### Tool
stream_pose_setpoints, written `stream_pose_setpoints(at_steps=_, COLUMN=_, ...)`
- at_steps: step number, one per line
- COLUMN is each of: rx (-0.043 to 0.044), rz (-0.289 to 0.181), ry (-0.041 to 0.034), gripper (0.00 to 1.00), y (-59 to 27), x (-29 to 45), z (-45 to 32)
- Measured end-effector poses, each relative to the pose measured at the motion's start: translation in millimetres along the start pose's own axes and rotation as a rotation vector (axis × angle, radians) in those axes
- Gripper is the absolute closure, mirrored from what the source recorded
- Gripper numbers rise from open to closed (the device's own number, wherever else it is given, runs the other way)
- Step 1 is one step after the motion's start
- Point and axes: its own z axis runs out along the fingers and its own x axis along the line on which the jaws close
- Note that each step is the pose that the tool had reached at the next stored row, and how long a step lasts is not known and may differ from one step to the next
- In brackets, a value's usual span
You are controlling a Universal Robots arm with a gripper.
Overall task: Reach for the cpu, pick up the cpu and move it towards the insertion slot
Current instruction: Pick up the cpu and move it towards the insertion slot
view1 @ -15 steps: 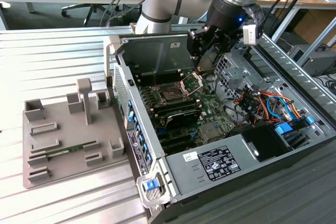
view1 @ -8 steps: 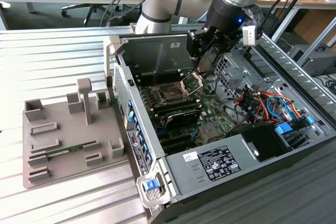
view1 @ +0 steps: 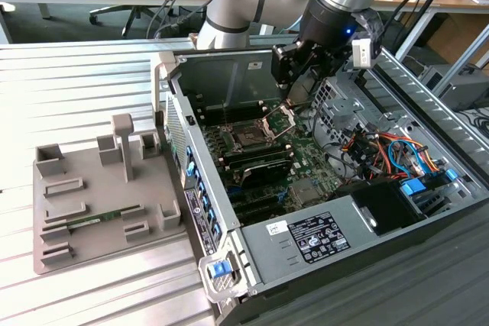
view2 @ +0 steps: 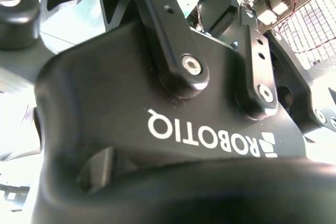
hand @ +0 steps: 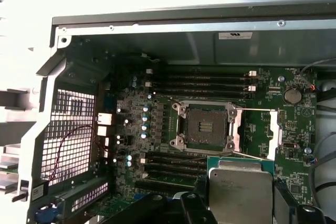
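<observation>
Grey plastic makes the tray [view1: 99,204] at the exterior view's left, and we count one long green memory stick [view1: 103,217] lying in one of its recesses, kept there so it does not slide. To the right of it stands one open computer case [view1: 306,238] with its side panel off, so the board inside can be reached from above.

On that board we see one insertion slot [hand: 203,126], a dark square socket; its silver clamp frame [hand: 273,134] is folded open to the side, we think to let a chip go in. One gripper [view1: 289,74] hangs over the board, near the slot.

In the first wrist view we count one cpu [hand: 240,192], its pale metal top facing the camera, with dark gripper fingers [hand: 286,203] at its edges. We judge it is gripped and lifted, beside the slot and not yet over it.
</observation>
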Motion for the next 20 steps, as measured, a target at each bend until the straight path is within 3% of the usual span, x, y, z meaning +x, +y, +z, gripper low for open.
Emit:
stream_pose_setpoints(at_steps=10, rx=0.0001, rz=0.0, ry=0.0, gripper=0.45, y=1.8, x=-0.1, z=7.7)
stream_pose_setpoints(at_steps=17, rx=0.0001, rz=0.0, ry=0.0, gripper=0.45, y=17.9, x=-1.2, z=10.8)
stream_pose_setpoints(at_steps=20, rx=0.0001, rz=0.0, ry=0.0, gripper=0.45, y=18.1, x=-1.4, z=10.9)
